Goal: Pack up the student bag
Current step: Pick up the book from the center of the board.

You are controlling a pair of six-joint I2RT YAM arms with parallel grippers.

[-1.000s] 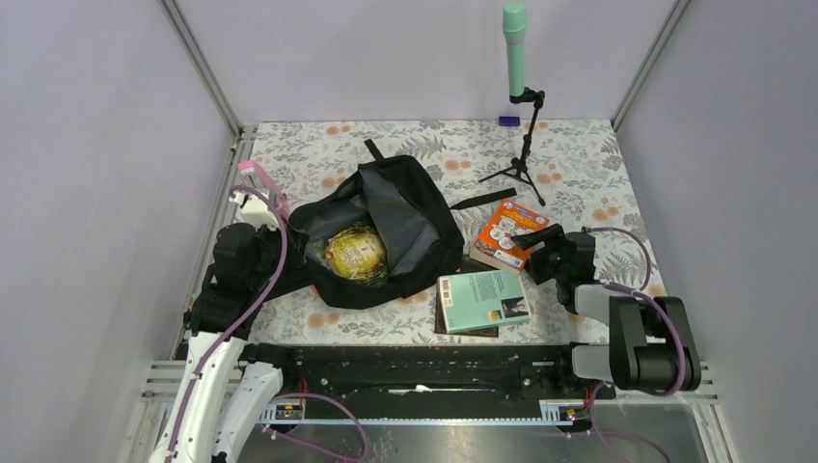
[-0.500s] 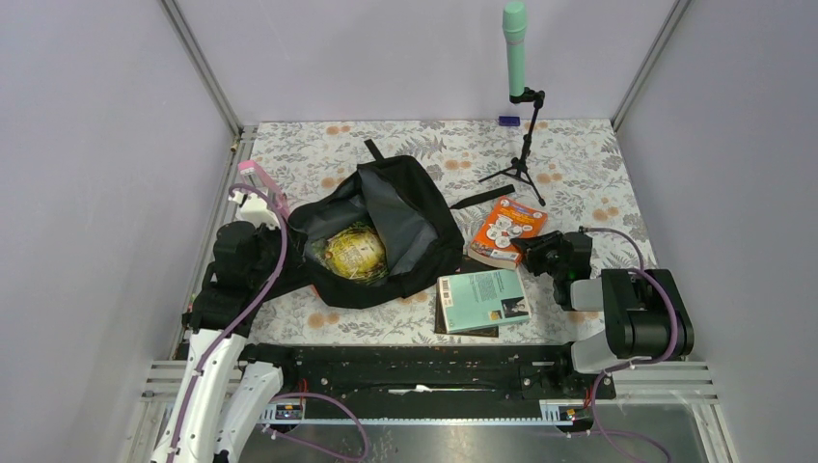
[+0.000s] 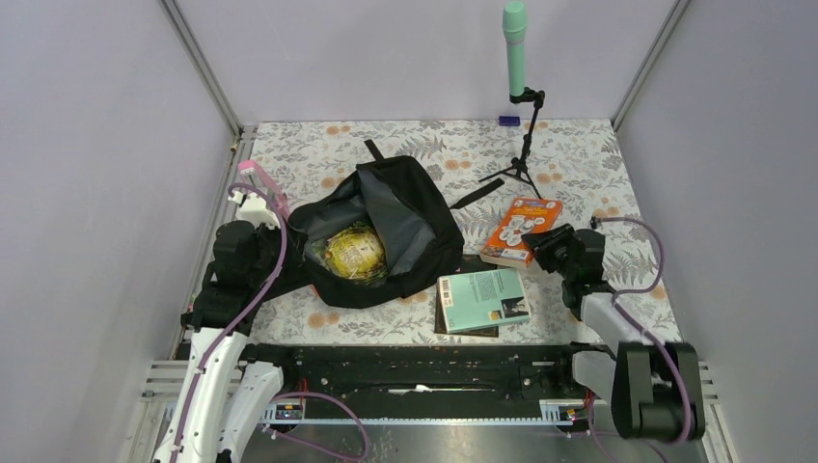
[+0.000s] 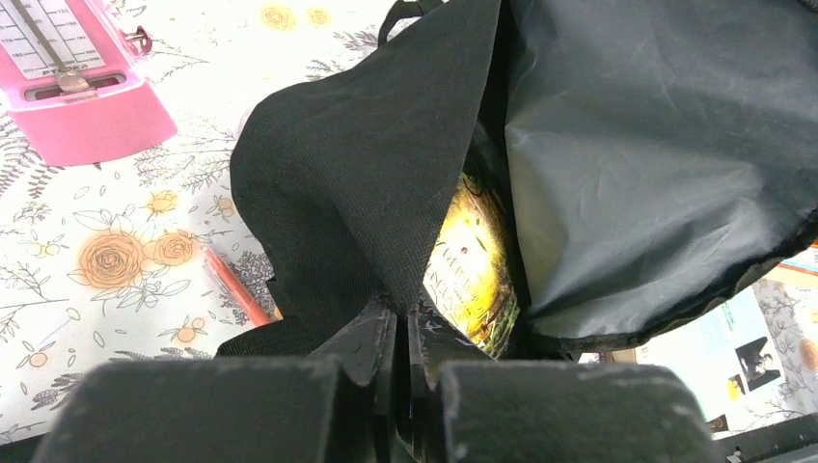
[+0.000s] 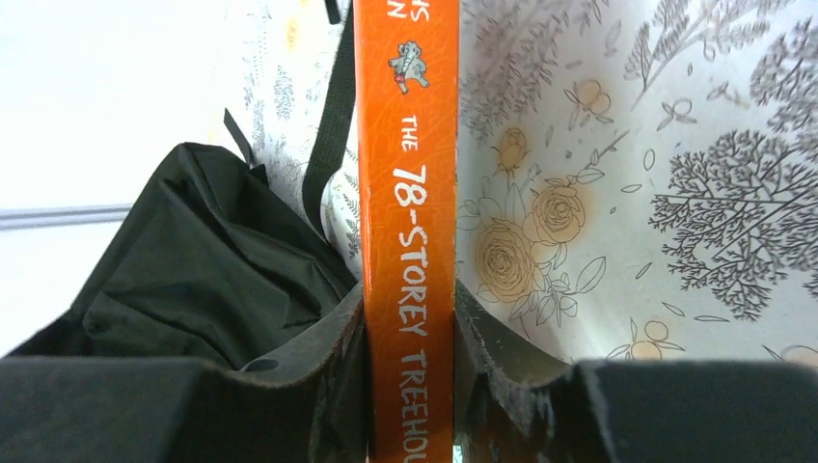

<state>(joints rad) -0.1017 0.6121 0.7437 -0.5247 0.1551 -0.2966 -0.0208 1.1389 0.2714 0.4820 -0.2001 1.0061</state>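
The left gripper's jaws pinch the flap of the bag, which lies open left of centre on the worktop, a yellow packet already inside. A teal book lies just beside it; the right gripper's jaws clamp an orange book, neither packed yet.

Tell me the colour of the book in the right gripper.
The book is orange with white lettering; best in right wrist view.

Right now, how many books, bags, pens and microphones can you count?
Books: 2 (orange book, teal book)
Bags: 1 (bag)
Pens: 1 (red pen)
Microphones: 1 (mic)
Total: 5
A dark thing under the teal book is too hidden to name, so it is not counted.
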